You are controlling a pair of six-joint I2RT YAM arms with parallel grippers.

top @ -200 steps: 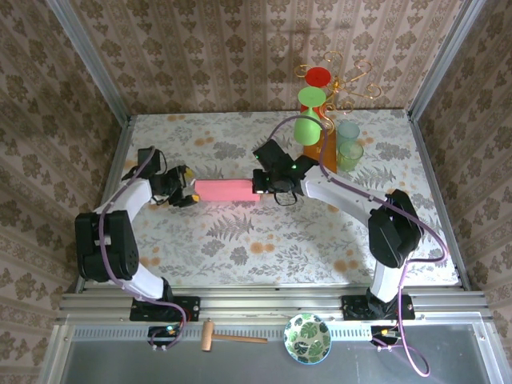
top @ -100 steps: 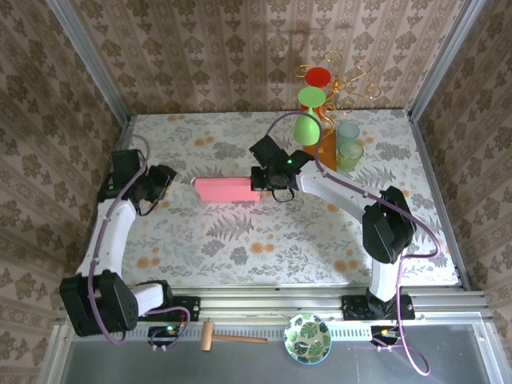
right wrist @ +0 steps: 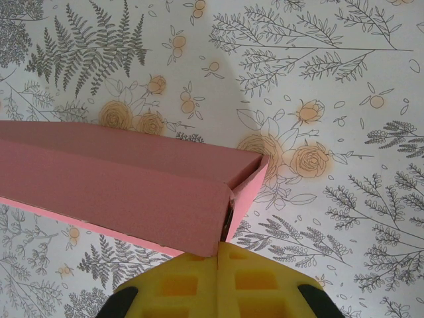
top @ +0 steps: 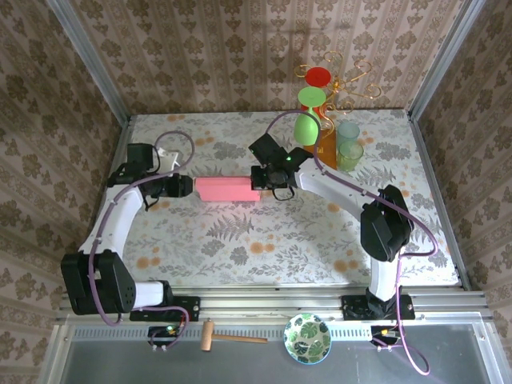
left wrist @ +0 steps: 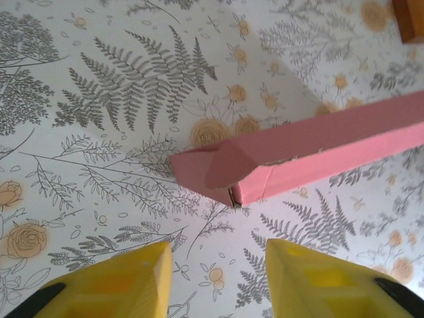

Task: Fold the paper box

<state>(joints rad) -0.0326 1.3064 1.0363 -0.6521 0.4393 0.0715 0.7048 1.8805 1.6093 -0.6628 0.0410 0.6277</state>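
Note:
The pink paper box (top: 226, 190) lies as a closed shallow rectangle in the middle of the flowered table. My left gripper (top: 184, 186) is just off its left end. In the left wrist view that gripper (left wrist: 218, 250) stands open, and the box's folded end (left wrist: 225, 165) lies a short way ahead of the yellow fingertips (left wrist: 149, 265), not between them. My right gripper (top: 260, 184) is at the box's right end. In the right wrist view the right gripper (right wrist: 218, 250) has its fingers pressed together, the tips touching the corner of the box (right wrist: 119, 192) where its end flap stands slightly ajar.
A stand with green and red cups (top: 308, 120), an orange-brown block (top: 326, 152) and pale green tumblers (top: 349, 148) crowd the back right. The block's corner (left wrist: 411, 16) shows in the left wrist view. A wooden mallet (top: 228, 337) and a leaf-patterned bowl (top: 308, 338) lie on the near ledge.
The left gripper left the box's left end, swung out to the left, and has come back close to that end. The right gripper and the box have barely moved.

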